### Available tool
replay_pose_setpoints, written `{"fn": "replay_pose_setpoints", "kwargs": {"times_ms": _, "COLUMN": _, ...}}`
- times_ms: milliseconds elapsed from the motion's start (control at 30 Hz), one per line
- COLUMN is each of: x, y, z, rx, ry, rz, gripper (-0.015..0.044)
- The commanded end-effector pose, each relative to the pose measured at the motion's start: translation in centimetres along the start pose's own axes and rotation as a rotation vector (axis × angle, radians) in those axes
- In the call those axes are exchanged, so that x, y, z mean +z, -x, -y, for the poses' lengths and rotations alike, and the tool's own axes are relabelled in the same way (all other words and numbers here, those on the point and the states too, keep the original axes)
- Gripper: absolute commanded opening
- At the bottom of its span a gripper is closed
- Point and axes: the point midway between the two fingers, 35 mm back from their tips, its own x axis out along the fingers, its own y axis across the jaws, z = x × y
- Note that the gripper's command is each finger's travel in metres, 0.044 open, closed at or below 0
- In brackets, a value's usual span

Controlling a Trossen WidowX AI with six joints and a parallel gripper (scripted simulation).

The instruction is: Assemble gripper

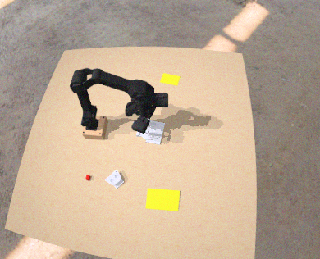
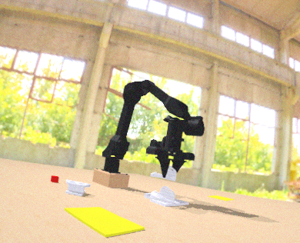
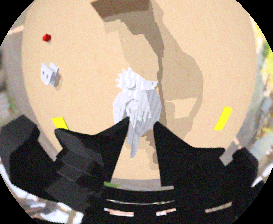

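Observation:
My gripper (image 2: 171,174) (image 3: 141,121) is shut on a white jaw (image 2: 168,174) (image 3: 133,134) and holds it in the air above the gripper base. The held jaw's toothed end points away from the fingers in the wrist view. The white gripper base (image 1: 158,138) (image 2: 180,203) lies flat on the table, partly hidden by the hand in the top view. Another white jaw (image 2: 166,193) is on the base; whether it sits fully on its pin cannot be told. The white housing plate (image 1: 115,179) (image 2: 78,186) (image 3: 49,74) lies apart from the base.
A small red cube (image 1: 88,177) (image 2: 55,179) (image 3: 47,37) lies near the housing plate. A large yellow rectangle (image 1: 162,199) (image 2: 104,221) and a smaller one (image 1: 170,79) (image 2: 221,198) lie on the table on opposite sides of the base. The arm stands on a wooden block (image 1: 95,133) (image 2: 111,179).

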Motion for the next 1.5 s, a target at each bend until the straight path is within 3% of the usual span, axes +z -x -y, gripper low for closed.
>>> {"fn": "replay_pose_setpoints", "kwargs": {"times_ms": 0, "x": -1.1, "y": 0.1, "z": 1.2, "rx": 0.000, "ry": -0.002, "rz": -0.006, "gripper": 0.0134}}
{"fn": "replay_pose_setpoints", "kwargs": {"times_ms": 1467, "x": -2.0, "y": -0.1, "z": 2.4, "rx": -0.002, "ry": -0.015, "rz": -0.006, "gripper": 0.0134}}
